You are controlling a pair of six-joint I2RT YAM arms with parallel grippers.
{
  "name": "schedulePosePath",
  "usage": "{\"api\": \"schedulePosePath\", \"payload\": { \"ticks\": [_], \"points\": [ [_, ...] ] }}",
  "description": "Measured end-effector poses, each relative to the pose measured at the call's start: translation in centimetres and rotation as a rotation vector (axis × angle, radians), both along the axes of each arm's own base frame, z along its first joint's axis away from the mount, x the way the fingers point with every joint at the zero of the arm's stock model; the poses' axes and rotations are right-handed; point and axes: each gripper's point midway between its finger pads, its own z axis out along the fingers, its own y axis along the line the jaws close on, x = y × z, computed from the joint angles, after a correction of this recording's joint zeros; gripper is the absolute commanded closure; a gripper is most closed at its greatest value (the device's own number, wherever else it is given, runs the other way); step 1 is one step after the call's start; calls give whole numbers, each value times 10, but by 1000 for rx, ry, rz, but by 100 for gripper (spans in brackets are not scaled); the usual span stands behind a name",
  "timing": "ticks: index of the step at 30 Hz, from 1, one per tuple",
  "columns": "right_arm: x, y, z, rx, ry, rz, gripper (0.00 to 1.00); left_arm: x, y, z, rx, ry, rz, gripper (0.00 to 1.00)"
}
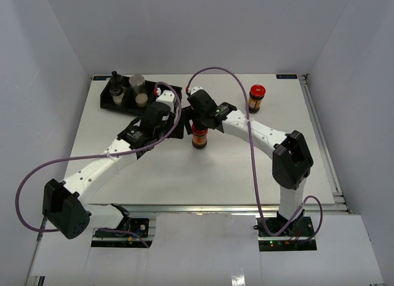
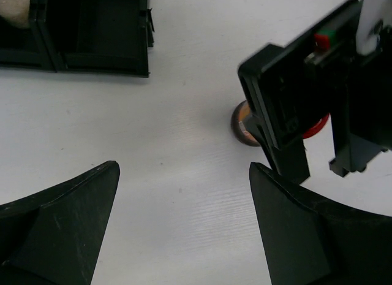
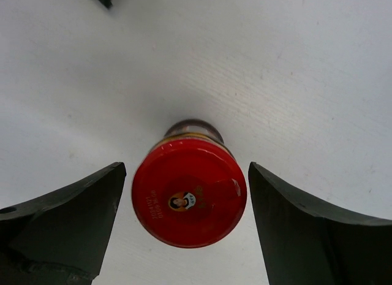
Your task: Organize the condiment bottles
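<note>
A dark-brown jar with a red lid [image 3: 188,199] stands upright on the white table, mid-table in the top view [image 1: 199,139]. My right gripper [image 3: 187,167] is open and straddles its lid, with a small gap on each side; it sits just above the jar in the top view [image 1: 198,127]. The second red-lidded jar [image 1: 257,98] stands at the back right. The black-topped shaker [image 1: 116,89] and the silver-lidded jar [image 1: 136,84] stand in the black tray [image 1: 108,104]. My left gripper [image 2: 184,168] is open and empty over bare table, beside the tray [image 1: 174,127].
In the left wrist view the tray's corner [image 2: 92,58] lies ahead to the left, and the right gripper with the jar's base [image 2: 243,127] is close on the right. The two wrists are near each other. Purple cables loop above the table.
</note>
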Motion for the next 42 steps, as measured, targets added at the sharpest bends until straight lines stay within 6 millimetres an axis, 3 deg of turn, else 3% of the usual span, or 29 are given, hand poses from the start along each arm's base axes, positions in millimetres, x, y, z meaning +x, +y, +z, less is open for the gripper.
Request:
{"api": "schedulePosePath", "payload": {
  "ticks": [6, 10, 14, 18, 20, 26, 29, 33, 36, 42],
  "points": [
    [19, 18, 51, 78, -103, 19, 5, -8, -8, 17, -63, -22, -52, 2],
    [24, 18, 63, 84, -124, 14, 5, -12, -12, 31, -96, -44, -89, 2],
    [34, 6, 74, 76, -143, -27, 5, -17, -26, 44, -128, -45, -168, 2],
    [54, -34, 89, 77, -160, -116, 5, -9, -48, 53, -141, -24, -243, 2],
    [63, -62, 100, 88, -178, -174, 4, -3, -58, 47, -129, 0, -264, 2],
    [76, -164, 131, 113, -245, -368, 2, 10, -83, -2, -52, 138, -294, 2],
    [82, -202, 136, 108, -269, -434, 3, 16, -93, -29, -10, 204, -305, 2],
    [85, -226, 126, 96, -269, -456, 7, 12, -97, -54, 38, 276, -316, 2],
    [86, -236, 115, 86, -246, -464, 9, 11, -102, -57, 47, 288, -324, 2],
    [105, -253, 112, 101, -273, -484, 10, 12, -107, -62, 63, 298, -333, 2]
  ]
}}
